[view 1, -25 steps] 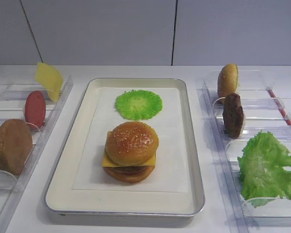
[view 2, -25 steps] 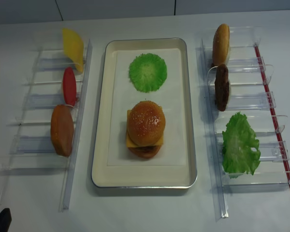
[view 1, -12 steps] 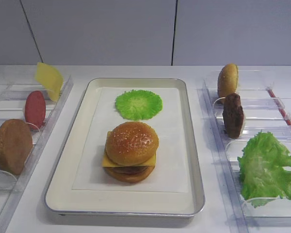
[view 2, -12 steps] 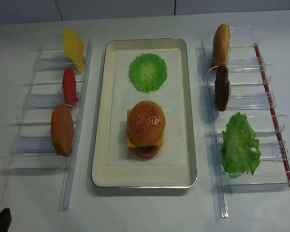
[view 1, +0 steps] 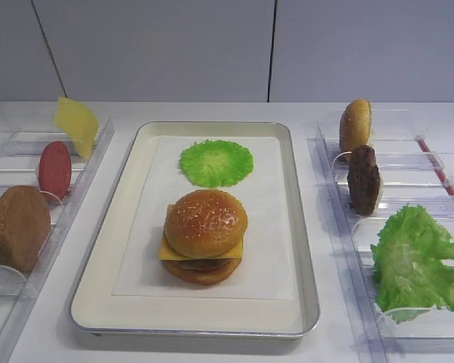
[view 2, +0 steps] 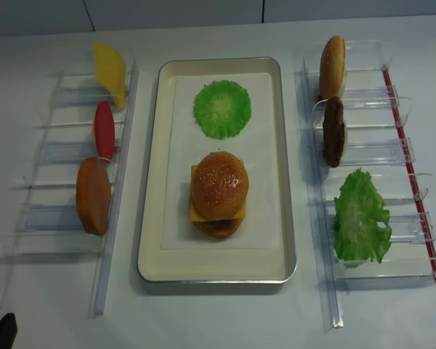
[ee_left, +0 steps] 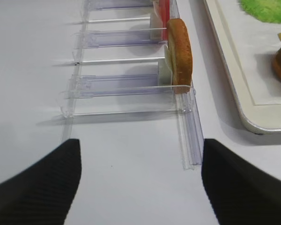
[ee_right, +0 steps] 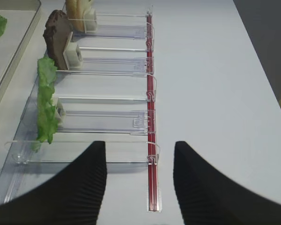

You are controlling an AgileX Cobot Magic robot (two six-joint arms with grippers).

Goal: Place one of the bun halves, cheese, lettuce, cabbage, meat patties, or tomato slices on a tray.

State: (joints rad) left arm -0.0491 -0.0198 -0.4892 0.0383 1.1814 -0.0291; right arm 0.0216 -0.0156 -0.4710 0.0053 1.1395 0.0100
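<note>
The silver tray [view 1: 303, 227] holds a round green cabbage leaf [view 1: 216, 162] and a stack topped by a sesame bun half [view 1: 205, 221] over cheese [view 1: 166, 250]. On the right rack stand another bun half [view 1: 356, 125], a dark meat patty [view 1: 363, 180] and lettuce [view 1: 416, 261]. The left rack carries a cheese slice [view 1: 76, 125], a tomato slice [view 1: 54, 169] and a plain brown disc [view 1: 19, 227]. My right gripper [ee_right: 139, 187] hangs open and empty short of the near end of the right rack. My left gripper [ee_left: 140, 187] is wide open over bare table, short of the left rack.
The clear right rack has a red rail [ee_right: 151, 117] along its outer side. The left rack's near end [ee_left: 189, 150] lies just ahead of the left gripper, with the tray's corner [ee_left: 253, 126] to its right. White table surrounds both racks.
</note>
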